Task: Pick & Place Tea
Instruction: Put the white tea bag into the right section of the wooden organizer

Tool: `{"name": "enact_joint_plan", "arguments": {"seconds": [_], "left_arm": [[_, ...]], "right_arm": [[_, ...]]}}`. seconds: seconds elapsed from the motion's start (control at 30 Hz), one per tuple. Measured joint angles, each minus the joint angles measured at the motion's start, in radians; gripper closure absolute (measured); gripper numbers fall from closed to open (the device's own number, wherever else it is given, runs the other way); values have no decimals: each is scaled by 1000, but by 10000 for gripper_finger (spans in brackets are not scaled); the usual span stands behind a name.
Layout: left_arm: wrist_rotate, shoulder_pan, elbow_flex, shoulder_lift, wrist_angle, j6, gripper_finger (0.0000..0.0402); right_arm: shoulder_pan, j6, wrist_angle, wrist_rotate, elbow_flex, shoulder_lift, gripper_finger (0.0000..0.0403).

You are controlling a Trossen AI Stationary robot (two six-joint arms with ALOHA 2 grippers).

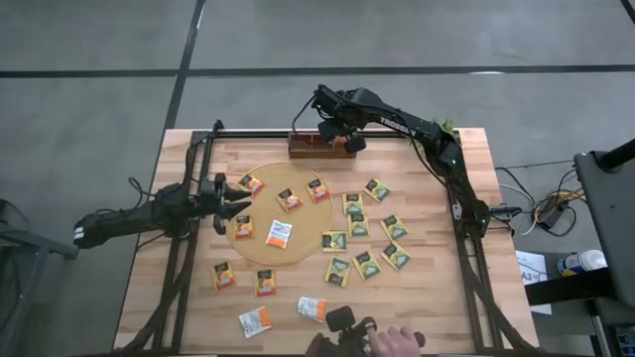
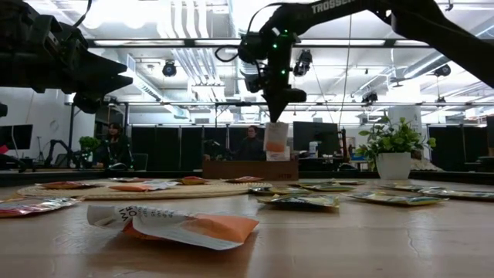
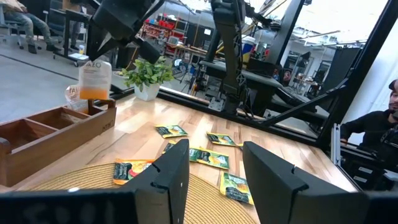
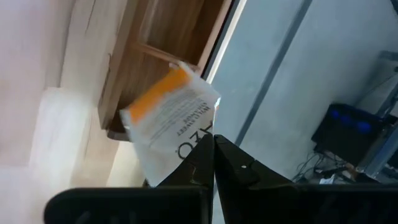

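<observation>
Butcher-block table [image 1: 417,288] fills the high view, grey floor around it and an open office behind. On it lies a big round woven mat [image 1: 260,236], and at the far edge a brown wooden tray [image 1: 319,149] of three compartments. Tea sachets [image 1: 359,230] are scattered flat: several on the mat, a green-yellow cluster just beside it toward the right arm's side, a few orange and white ones near the front edge.

Right gripper [image 4: 213,144] hangs over the tray with its fingers pinched together on the corner of a white sachet with an orange band [image 4: 169,118]; the packet dangles upright above the tray, not yet inside. Left gripper [image 3: 214,167] hovers over the mat's left rim, fingers partly apart and holding nothing.

Each sachet looks very light, thin and floppy, with a slick foil-like skin, so it will likely swing and could slip from a shallow pinch. Lying flat, one gives little to grab; a raised or curled edge or corner looks the best place to take hold, as on the front packet [image 2: 179,225] in the low view.

In the left wrist view, two compartments show bare wood, while another pale sachet [image 3: 73,95] seems to stand in the end one, under the held packet; I cannot tell more.
</observation>
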Motion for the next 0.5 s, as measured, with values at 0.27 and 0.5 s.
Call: {"name": "enact_joint_plan", "arguments": {"seconds": [0.27, 0.5], "left_arm": [[0, 0, 0, 0, 0, 0, 257], [0, 0, 0, 0, 0, 0, 257]], "right_arm": [[-22, -4, 11, -1, -46, 2, 395], [-40, -27, 70, 1, -110, 2, 395]]}}
